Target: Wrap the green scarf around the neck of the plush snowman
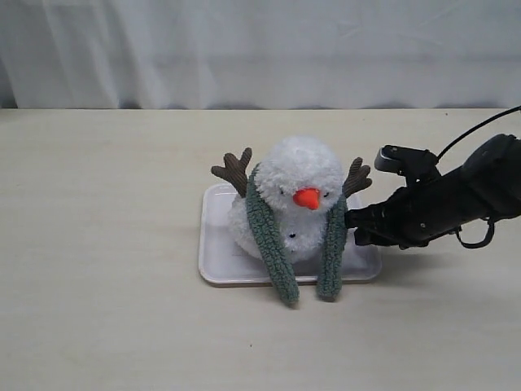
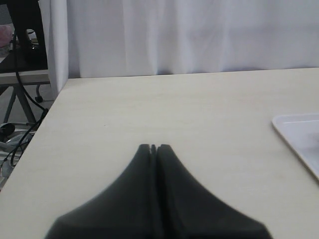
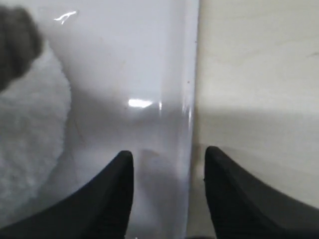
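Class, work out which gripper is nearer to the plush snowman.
Right. The right gripper sits just beside the plush snowman, jaws apart over the tray rim. The left gripper is shut over the table, away from it, with only a tray corner in its view.

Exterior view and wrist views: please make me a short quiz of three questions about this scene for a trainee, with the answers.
1. True or false: the snowman sits on the white tray.
2. The scarf has two ends. They hang: A in front of the snowman; B behind it; C knotted together.
3. Fill in: the right gripper, beside the tray, is ____ and empty.
Key: 1 true; 2 A; 3 open.
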`<action>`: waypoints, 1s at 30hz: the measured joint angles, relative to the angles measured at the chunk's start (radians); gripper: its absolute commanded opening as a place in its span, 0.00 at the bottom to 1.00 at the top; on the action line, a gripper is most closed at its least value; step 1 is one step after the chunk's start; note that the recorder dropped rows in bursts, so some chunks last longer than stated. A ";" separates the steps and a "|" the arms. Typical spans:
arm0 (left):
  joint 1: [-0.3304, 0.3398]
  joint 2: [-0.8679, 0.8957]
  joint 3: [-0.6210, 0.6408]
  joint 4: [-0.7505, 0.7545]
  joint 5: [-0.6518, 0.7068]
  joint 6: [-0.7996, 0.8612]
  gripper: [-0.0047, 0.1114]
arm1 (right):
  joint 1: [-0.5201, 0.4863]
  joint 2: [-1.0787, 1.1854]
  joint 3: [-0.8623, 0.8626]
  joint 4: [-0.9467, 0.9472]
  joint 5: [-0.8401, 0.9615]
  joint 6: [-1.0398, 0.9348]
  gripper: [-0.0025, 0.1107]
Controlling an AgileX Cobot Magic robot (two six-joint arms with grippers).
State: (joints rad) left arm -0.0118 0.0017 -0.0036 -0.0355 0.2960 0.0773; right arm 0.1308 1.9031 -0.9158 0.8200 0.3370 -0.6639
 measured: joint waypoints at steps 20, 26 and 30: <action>0.000 0.000 0.000 0.000 0.000 0.000 0.04 | 0.000 -0.544 0.002 -0.429 0.390 0.340 0.09; 0.000 0.000 0.000 0.000 0.000 0.000 0.04 | 0.000 -0.701 0.002 -0.433 0.458 0.340 0.06; 0.000 0.000 0.000 0.000 0.000 0.000 0.04 | 0.000 -0.816 0.002 -0.433 0.483 0.342 0.06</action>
State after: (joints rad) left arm -0.0118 0.0017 -0.0036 -0.0355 0.2960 0.0773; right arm 0.1308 1.0875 -0.9141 0.3873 0.8197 -0.3218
